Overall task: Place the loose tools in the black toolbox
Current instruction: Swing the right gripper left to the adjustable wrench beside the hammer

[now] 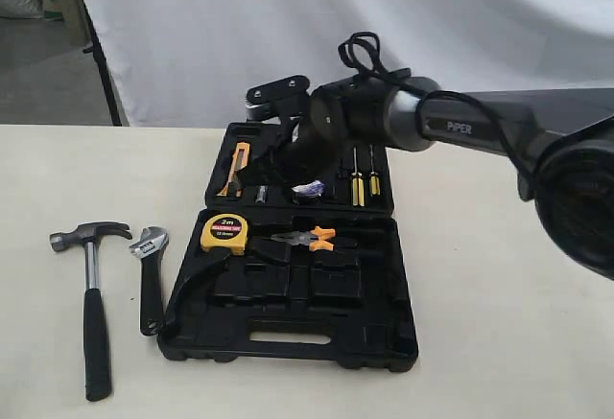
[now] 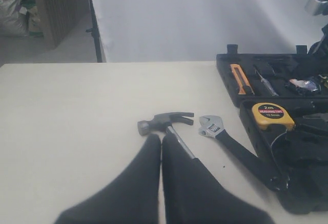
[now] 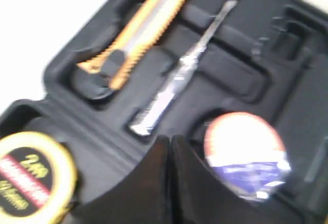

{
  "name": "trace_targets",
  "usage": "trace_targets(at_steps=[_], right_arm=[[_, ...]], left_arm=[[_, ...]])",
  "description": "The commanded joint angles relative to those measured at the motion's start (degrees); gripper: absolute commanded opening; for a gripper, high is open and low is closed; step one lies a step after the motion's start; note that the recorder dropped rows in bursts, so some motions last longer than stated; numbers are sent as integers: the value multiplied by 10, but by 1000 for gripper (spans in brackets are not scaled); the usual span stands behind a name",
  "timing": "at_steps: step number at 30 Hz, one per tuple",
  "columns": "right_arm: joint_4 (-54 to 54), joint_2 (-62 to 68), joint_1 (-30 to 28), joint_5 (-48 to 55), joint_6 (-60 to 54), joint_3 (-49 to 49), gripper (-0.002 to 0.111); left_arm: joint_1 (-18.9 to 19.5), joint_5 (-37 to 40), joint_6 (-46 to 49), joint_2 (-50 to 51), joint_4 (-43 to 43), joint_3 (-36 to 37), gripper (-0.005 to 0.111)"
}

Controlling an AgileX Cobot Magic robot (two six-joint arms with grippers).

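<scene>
Toolbox [image 1: 384,342]: black all over. Hammer [image 1: 91,294]: steel-grey head, black handle. Wrench [image 1: 151,285]: silver head, black handle. Tape roll [image 3: 246,157]: white, red-orange edge, blue band. Tape measure [image 1: 224,233]: yellow case, black face, red strip. Pliers [image 1: 312,238]: orange grips. Knife [image 1: 235,168]: orange. 2 screwdrivers [image 1: 357,187]: yellow-and-black handles. Table [image 1: 499,323]: pale cream. Backdrop [image 1: 288,26]: white.

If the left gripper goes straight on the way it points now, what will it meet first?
Probably the hammer: its head lies just beyond the tips of the shut left gripper. The gripper's height above the table is unclear, so it might pass over.
</scene>
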Motion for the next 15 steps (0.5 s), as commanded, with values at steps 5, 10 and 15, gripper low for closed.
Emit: trace_targets(at_steps=[5, 10, 15], right_arm=[[-55, -4, 66, 13, 50, 0, 28], [-72, -4, 102, 13, 67, 0, 87], [-71, -4, 134, 7, 31, 0, 102]], left_arm=[[-3, 0, 0, -2, -5, 1, 1], [-3, 0, 0, -2, -5, 1, 1], [-3, 0, 0, -2, -5, 1, 1]])
